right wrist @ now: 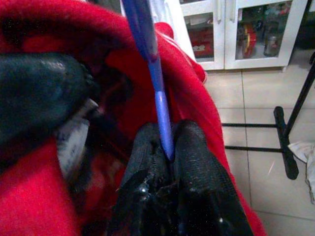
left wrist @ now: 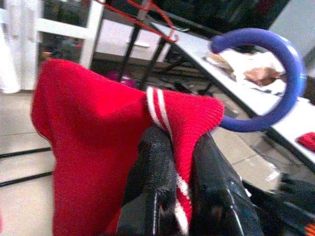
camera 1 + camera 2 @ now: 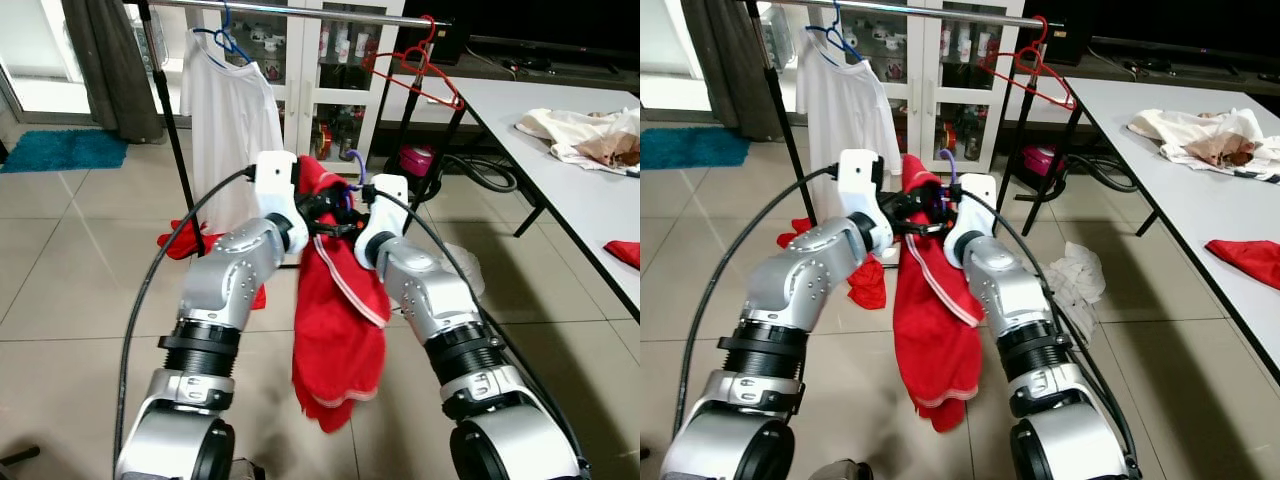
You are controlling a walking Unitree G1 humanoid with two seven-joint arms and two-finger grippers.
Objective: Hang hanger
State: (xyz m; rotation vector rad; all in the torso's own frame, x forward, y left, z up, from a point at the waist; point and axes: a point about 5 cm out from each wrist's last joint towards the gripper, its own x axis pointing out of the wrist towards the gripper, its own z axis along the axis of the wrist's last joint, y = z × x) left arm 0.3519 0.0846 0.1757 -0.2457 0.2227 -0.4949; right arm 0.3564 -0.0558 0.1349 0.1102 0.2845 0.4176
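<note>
Before the clothes rail [image 3: 300, 12], the left gripper [image 2: 179, 162] pinches the red jersey's [image 3: 335, 330] striped collar; the right gripper [image 1: 167, 147] clamps the blue hanger [image 1: 147, 54].

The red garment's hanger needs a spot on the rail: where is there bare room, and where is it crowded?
Free: the rail between the blue hanger carrying the white shirt and the empty red hanger. Crowded: both rail ends, where those hangers sit beside the uprights.

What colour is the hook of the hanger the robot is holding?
Blue. The hook curves above the red shirt, clearest in the left wrist view.
</note>
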